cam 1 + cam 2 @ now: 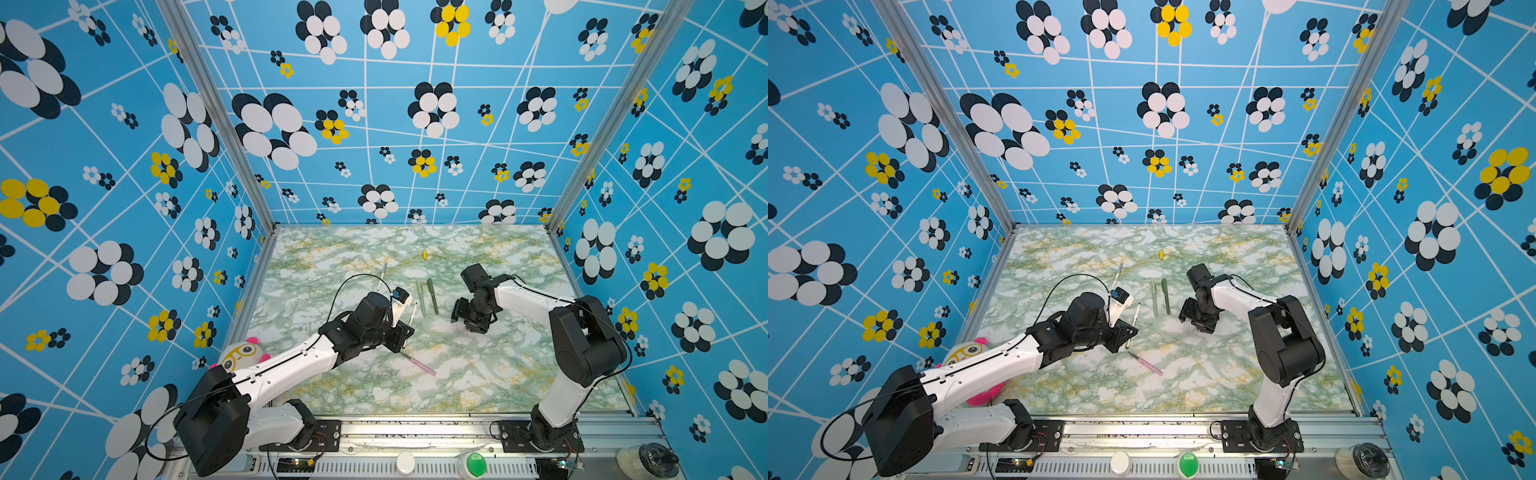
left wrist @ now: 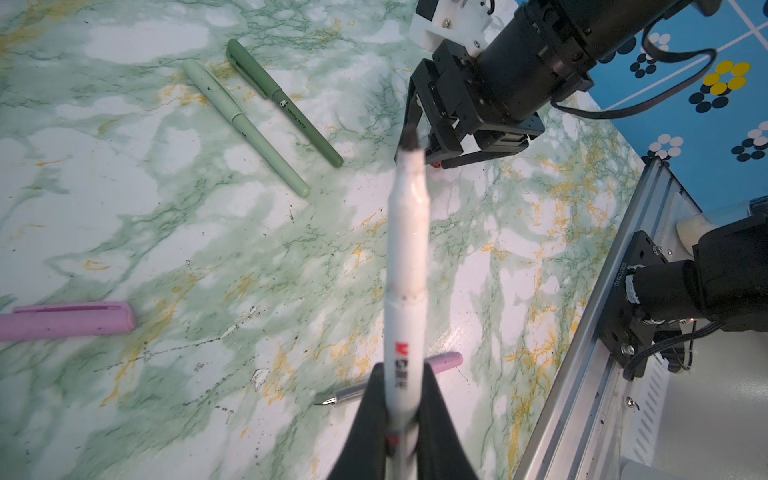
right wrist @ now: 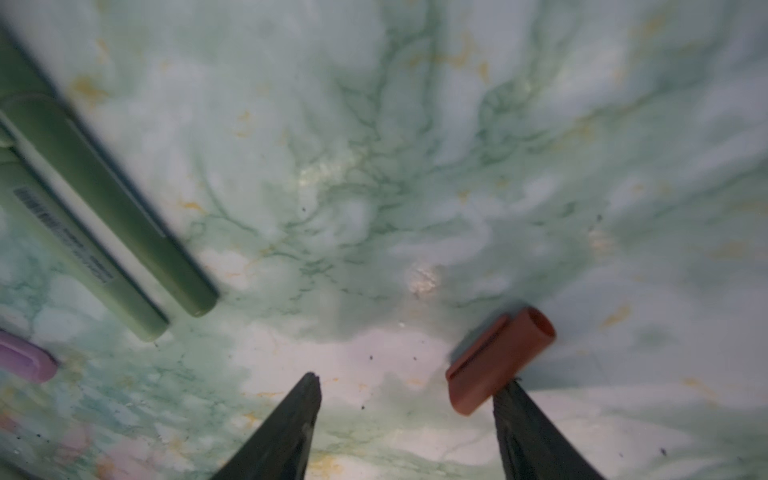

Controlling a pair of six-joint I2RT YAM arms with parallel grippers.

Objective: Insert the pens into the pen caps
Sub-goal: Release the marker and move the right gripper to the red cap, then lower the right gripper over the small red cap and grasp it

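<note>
- The left arm stretches low and forward from the near left corner. Its left gripper [image 1: 401,337] is over the middle of the table [image 1: 498,374].
- Its black fingers [image 2: 436,415] are clamped on the white pen [image 2: 405,249]. The pen juts out past them, clear of the table, with its dark tip toward the right gripper [image 3: 409,388].
- The right arm folds at the elbow and reaches inward, with its gripper pointing down just above the table. The tapered fingers stand apart with nothing between them.
- The brown cap [image 3: 500,359] lies on the table against one fingertip. It is a short matte tube, open at one end, with a flat clip.
- The white pen is slim and smooth, with red print and a smudged barrel.
- The pale green pen [image 2: 245,124] and dark green pen [image 2: 284,102] lie side by side between the grippers. Both are capped, matte and round-ended.
- The pink pen [image 1: 420,365] lies uncapped near the left gripper, showing a silvery nib. The pink cap [image 2: 66,319] lies apart from it.
- The yellow cap [image 1: 424,254] lies far back on the table.
- The tabletop is a glossy marble print of green veins and yellow flecks on white.
</note>
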